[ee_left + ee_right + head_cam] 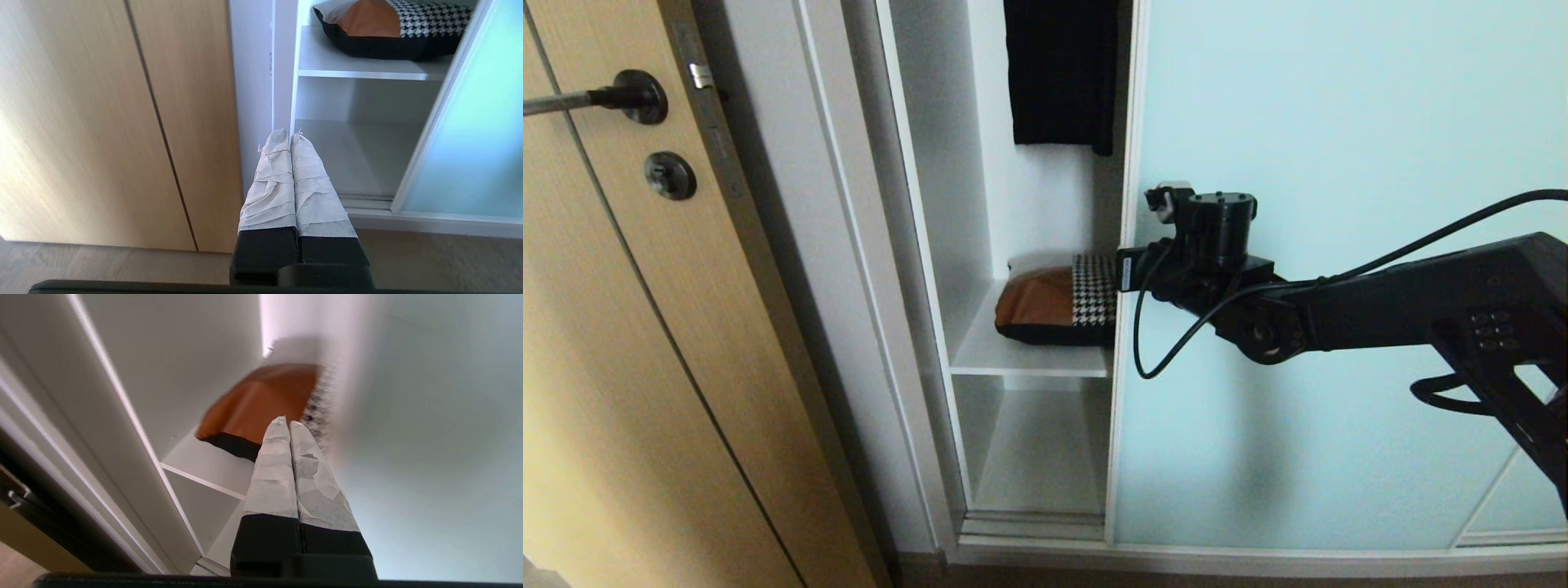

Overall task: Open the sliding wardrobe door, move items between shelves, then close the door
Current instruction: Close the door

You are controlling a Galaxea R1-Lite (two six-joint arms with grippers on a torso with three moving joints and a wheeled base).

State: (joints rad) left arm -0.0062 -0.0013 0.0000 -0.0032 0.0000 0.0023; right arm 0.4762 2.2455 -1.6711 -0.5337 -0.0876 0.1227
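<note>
Taped fingers (282,473) of the right gripper (288,424) are pressed together, nothing pinched, at the sliding wardrobe door (1339,122) edge. Likewise closed and empty is the left gripper (291,134). On the upper shelf (1013,351) the cushion (1054,306) is seen.

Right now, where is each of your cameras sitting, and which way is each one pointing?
Head view: high up, looking forward and down at the part-open sliding wardrobe door; the right arm reaches to its edge.
Left wrist view: low, behind the shut left gripper, facing the shelves beside the light wood door.
Right wrist view: behind the shut right gripper, aimed up into the opening.
Shared: all three show the cushion on the upper shelf.
</note>
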